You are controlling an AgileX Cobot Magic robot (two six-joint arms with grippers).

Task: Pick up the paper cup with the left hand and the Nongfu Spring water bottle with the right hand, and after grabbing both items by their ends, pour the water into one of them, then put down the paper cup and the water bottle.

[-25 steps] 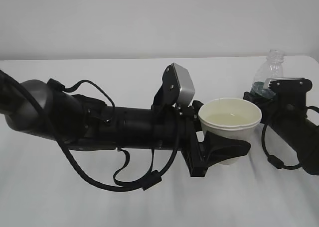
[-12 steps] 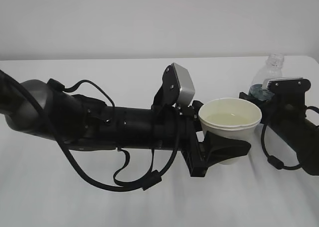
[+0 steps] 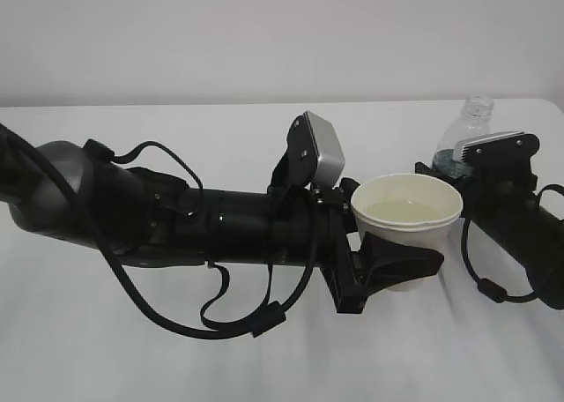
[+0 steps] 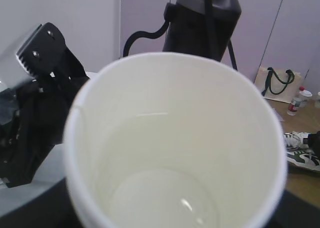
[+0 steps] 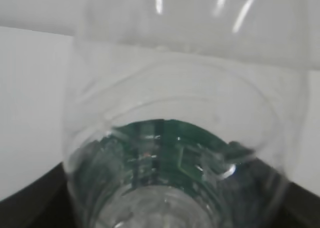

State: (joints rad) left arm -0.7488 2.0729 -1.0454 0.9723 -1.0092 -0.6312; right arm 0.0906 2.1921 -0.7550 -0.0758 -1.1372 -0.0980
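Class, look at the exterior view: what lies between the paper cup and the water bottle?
Only the black fingers of the right hand separate the paper cup from the water bottle; no other object stands between them. The exterior view shows this.

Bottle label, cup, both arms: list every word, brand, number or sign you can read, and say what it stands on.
None can be read.
Nongfu Spring water bottle: the dark green label shows pale marks in the right wrist view, too blurred to read; in the exterior view the right hand hides most of it.
Paper cup: plain, no print visible.
Left hand: no lettering visible.
Small bottle in the left wrist view's background: label too small.
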